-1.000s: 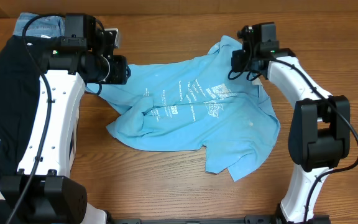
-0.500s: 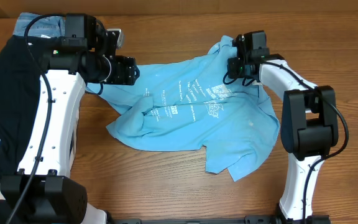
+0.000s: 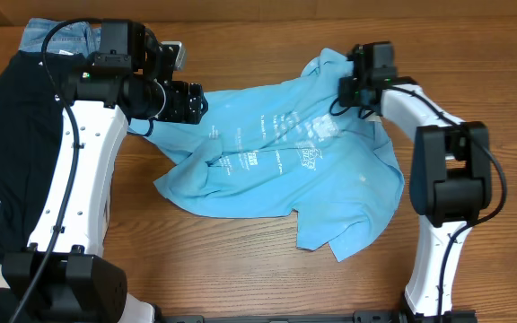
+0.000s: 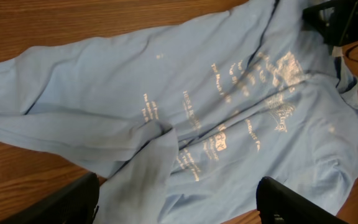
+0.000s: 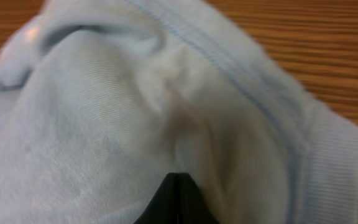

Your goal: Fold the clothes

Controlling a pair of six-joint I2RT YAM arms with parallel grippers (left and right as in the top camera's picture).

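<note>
Overhead: the light sky-blue T-shirt (image 3: 330, 179) lies crumpled on the wooden table (image 3: 258, 278), between the two arms, with its white print (image 3: 281, 135) facing up. Its lower right part is spread fairly flat. A fold runs across its left half, and its far right corner is bunched upward. The left gripper (image 3: 194, 103) sits at the shirt's far left edge, well above the cloth. The right gripper (image 3: 348, 90) is at the shirt's bunched far right corner, buried in the fabric. A black T-shirt (image 3: 7, 152) lies well to the left of the blue shirt, under the left arm. Blue denim jeans (image 3: 56, 36) lie beyond that.

Left wrist: the blue shirt fills nearly the whole view, with bare wood showing past its far and near edges. The two dark fingers (image 4: 61, 202) stand at the lower corners, spread wide apart with nothing gripped between them — only loose shirt lies below the gap. A thick fold of cloth runs toward the camera, left of the print.

Right wrist: pale blue fabric fills the frame at very close range. A stitched hem crosses it, and there is wood beyond. The dark fingertips (image 5: 178, 199) meet in a single point at the bottom — closed tight, with the shirt's creases drawn in toward them, but they only press on the cloth, not yet gripping it.
</note>
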